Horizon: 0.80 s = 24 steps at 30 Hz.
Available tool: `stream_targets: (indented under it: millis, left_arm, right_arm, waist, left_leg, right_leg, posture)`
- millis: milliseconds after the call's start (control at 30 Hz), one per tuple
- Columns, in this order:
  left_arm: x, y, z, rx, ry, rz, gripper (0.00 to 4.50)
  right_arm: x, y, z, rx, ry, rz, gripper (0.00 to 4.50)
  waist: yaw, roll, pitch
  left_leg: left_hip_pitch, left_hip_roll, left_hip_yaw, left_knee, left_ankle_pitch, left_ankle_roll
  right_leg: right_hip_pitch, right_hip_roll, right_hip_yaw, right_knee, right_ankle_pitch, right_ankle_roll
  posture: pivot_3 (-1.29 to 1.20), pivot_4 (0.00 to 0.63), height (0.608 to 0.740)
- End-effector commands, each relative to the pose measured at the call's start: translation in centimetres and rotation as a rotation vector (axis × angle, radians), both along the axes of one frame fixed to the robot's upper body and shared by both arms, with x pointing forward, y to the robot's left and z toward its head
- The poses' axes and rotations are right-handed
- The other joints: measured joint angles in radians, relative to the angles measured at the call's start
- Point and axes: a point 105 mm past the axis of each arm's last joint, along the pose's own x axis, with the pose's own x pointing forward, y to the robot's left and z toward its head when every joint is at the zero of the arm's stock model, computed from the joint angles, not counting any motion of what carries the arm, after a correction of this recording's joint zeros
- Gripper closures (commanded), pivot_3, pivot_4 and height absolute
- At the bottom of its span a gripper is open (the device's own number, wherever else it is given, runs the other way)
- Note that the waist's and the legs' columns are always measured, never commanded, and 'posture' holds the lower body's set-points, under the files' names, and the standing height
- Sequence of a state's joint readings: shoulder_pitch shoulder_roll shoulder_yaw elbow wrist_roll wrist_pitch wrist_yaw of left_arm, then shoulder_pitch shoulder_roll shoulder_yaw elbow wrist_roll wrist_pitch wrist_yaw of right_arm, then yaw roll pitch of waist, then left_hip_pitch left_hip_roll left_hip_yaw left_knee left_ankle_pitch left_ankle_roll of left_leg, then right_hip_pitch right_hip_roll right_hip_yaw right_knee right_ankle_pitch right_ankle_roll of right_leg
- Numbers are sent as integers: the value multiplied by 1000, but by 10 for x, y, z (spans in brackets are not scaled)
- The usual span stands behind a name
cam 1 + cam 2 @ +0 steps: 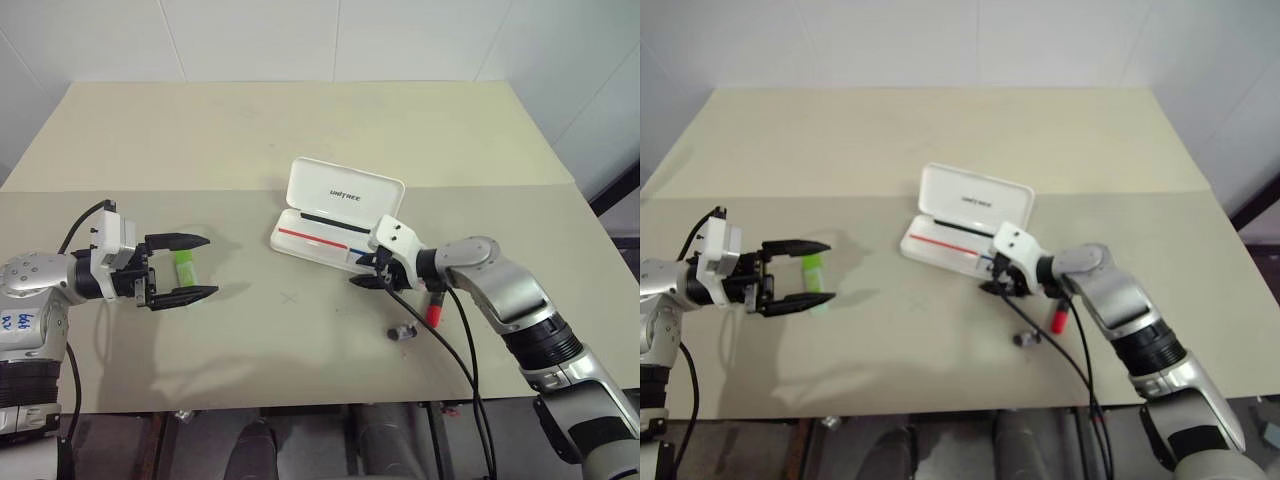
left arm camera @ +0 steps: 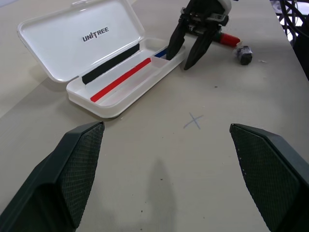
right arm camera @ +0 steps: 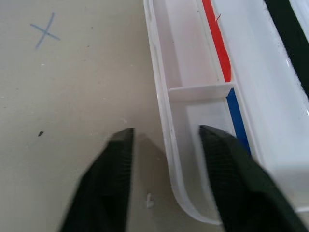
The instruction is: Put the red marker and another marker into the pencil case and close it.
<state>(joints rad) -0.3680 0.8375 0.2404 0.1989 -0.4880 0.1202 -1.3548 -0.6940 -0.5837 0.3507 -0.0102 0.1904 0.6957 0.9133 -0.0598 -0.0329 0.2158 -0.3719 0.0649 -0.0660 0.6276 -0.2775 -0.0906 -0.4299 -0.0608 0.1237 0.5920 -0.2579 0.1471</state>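
Note:
The pencil case (image 1: 300, 241) lies open in the middle of the table, its white lid (image 1: 345, 192) standing up at the back. My right gripper (image 1: 362, 273) is at the case's near right corner, fingers partly apart. One finger is inside the tray and one outside, astride the front wall (image 3: 161, 96). The red marker (image 1: 436, 310) lies on the table just on the near side of that wrist, partly hidden by it. A light-green marker (image 1: 184, 266) lies at the left. My left gripper (image 1: 210, 265) stands wide open around it as seen from above, holding nothing.
A small grey-black lump (image 1: 402, 332) lies near the red marker. A pencilled cross (image 1: 291, 297) marks the table in front of the case. A black cable (image 1: 455, 350) hangs from my right wrist down over the table's front edge.

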Motion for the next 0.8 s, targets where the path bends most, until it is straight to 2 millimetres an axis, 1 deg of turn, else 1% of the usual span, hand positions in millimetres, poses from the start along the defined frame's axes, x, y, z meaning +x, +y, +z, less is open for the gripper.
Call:
stream_targets:
  millis: [33,67,100,167,233,333,433,467,567,633,667,733,800]
  left_arm:
    - [-3,-2,11,-19,-51,-10,0]
    - [-2,-2,11,-21,-52,-9,0]
    - [-2,-3,11,-22,-52,-10,0]
    - [-1,-4,11,-25,-54,-14,0]
    - [-1,-5,11,-32,-53,-22,0]
    - [0,-4,11,-33,-53,-27,0]
    - [2,-3,12,-36,-59,-28,0]
    - [2,-3,12,-37,-60,-31,0]
    - [3,-4,12,-43,-58,-41,0]
    - [3,-6,11,-48,-54,-51,0]
    - [3,-6,11,-50,-52,-55,0]
    - [3,-7,10,-52,-49,-59,0]
    - [3,-6,9,-51,-46,-59,0]
  right_arm:
    - [2,4,13,-2,-49,21,3780]
    - [3,4,14,-3,-54,18,4177]
    - [4,3,15,-3,-61,14,4469]
    - [3,6,21,16,-96,33,4469]
    - [-4,10,27,36,-134,89,4469]
    - [-15,15,31,37,-187,161,4469]
    - [-32,18,28,19,-205,228,4469]
    - [-39,20,27,11,-211,255,4469]
    - [-61,20,15,-77,-248,349,4469]
    - [-72,19,9,-102,-239,391,4469]
    - [-75,18,8,-107,-232,401,4469]
    - [-78,17,6,-111,-222,409,4469]
    - [-79,16,5,-113,-219,410,4469]
  waist:
    - [0,0,0]
    - [0,0,0]
    - [0,0,0]
    - [0,0,0]
    - [0,0,0]
    - [0,0,0]
    - [1,0,0]
    - [1,0,0]
    - [4,0,0]
    - [4,0,0]
    - [4,0,0]
    - [2,0,0]
    - [0,0,0]
  left_leg:
    - [0,0,0,0,0,0]
    - [0,0,0,0,0,0]
    - [0,0,0,0,0,0]
    - [0,0,0,0,0,0]
    - [0,0,0,0,0,0]
    - [0,0,0,0,0,0]
    - [0,0,0,-1,0,0]
    - [0,0,0,-1,0,0]
    - [0,0,0,0,-1,0]
    - [0,0,0,0,-1,0]
    - [0,0,0,0,-1,0]
    - [0,0,0,1,-1,0]
    - [0,0,0,2,-1,0]
  right_leg:
    - [0,0,0,0,0,0]
    - [0,0,0,0,0,0]
    - [0,0,0,0,0,0]
    - [0,0,0,0,0,0]
    - [0,0,0,0,0,0]
    - [0,0,0,0,0,1]
    - [0,0,0,0,2,5]
    - [0,0,-1,0,3,8]
    - [0,0,-1,0,4,9]
    - [0,0,-1,0,3,8]
    - [0,0,-1,0,3,7]
    - [0,0,-1,0,-1,0]
    - [0,0,0,0,-2,-2]
  posture:
    - [0,150,740]
    - [0,150,740]
    - [0,150,740]
    - [0,150,740]
    - [0,150,740]
    - [0,150,740]
    - [0,150,740]
    - [0,150,740]
    - [0,150,740]
    - [0,150,740]
    - [0,150,740]
    - [0,150,740]
    - [0,150,740]
